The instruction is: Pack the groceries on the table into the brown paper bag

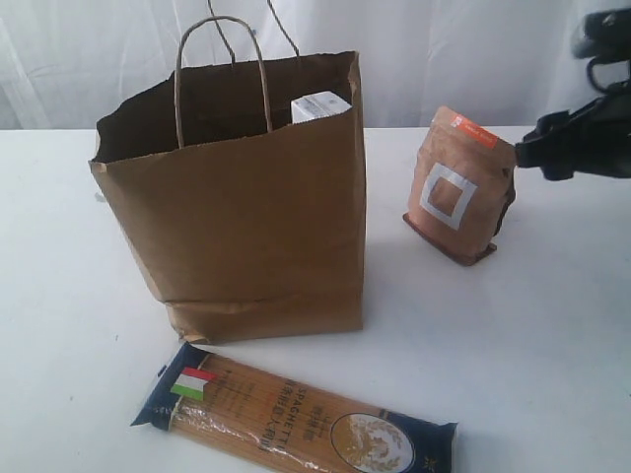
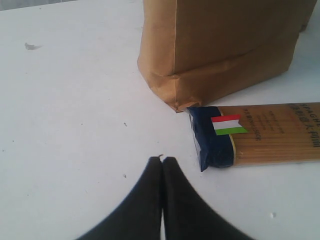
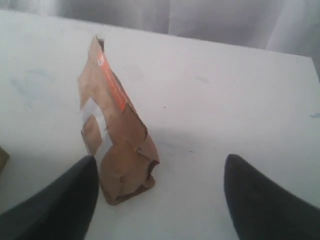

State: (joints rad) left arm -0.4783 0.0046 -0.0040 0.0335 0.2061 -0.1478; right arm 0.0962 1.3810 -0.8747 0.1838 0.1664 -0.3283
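The brown paper bag [image 1: 237,212] stands upright on the white table [image 1: 532,325], and a white carton [image 1: 320,104] shows at its rim. In front of the bag lies the long spaghetti packet [image 1: 296,419], flat on the table. The brown pouch [image 1: 458,184] stands upright to the right of the bag. My right gripper [image 3: 159,162] is open just right of the pouch [image 3: 116,150], which sits close beside one finger. My left gripper [image 2: 162,160] is shut and empty above the table, near the packet's dark blue end [image 2: 212,142] and the bag's base [image 2: 220,70]. Jar, can and bottle are not visible.
White curtains hang behind the table. Bare table surface lies left of the bag [image 1: 59,296] and to the right of the spaghetti packet.
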